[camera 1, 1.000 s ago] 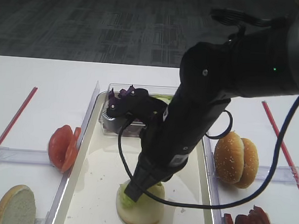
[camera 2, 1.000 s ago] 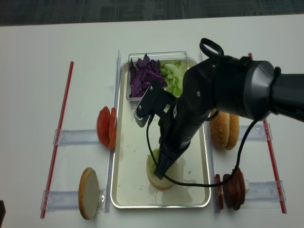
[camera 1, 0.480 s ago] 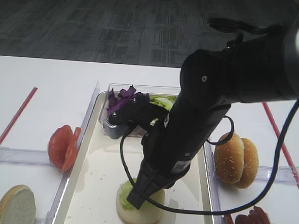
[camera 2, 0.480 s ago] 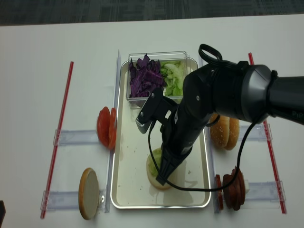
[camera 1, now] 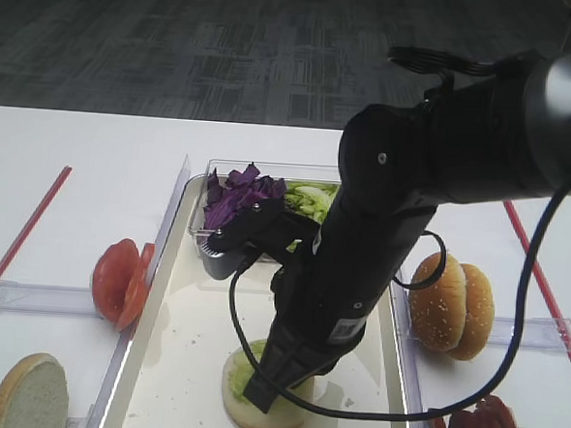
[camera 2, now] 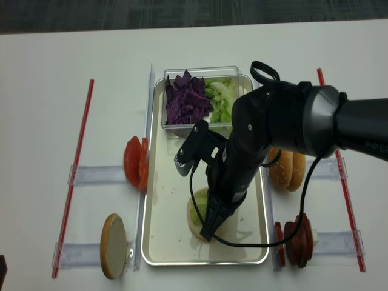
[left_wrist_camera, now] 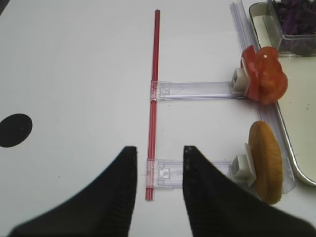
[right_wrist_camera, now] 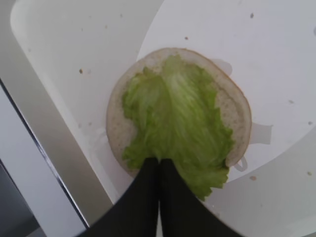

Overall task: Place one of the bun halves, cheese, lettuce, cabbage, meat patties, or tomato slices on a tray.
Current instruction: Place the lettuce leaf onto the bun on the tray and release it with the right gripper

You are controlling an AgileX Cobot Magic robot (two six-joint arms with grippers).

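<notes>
glossy cream tray (right_wrist_camera: 44,123), crinkly matt lettuce (right_wrist_camera: 177,128), clear plastic box (camera 2: 200,73).

My black right gripper (right_wrist_camera: 159,173) is showing against light green lettuce (right_wrist_camera: 177,126) on a pale cream bun half (right_wrist_camera: 116,133). The cream-white tray (camera 2: 163,200) is gleaming, with purple cabbage (camera 2: 185,97) in a box on it; red-orange tomato slices (camera 2: 134,162) and thin red strips (camera 2: 76,170) are dotting the white worktop (camera 2: 60,73).

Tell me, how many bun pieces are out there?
4: one on the tray under lettuce, one standing at left, two together at right. The arm may hide more.
</notes>
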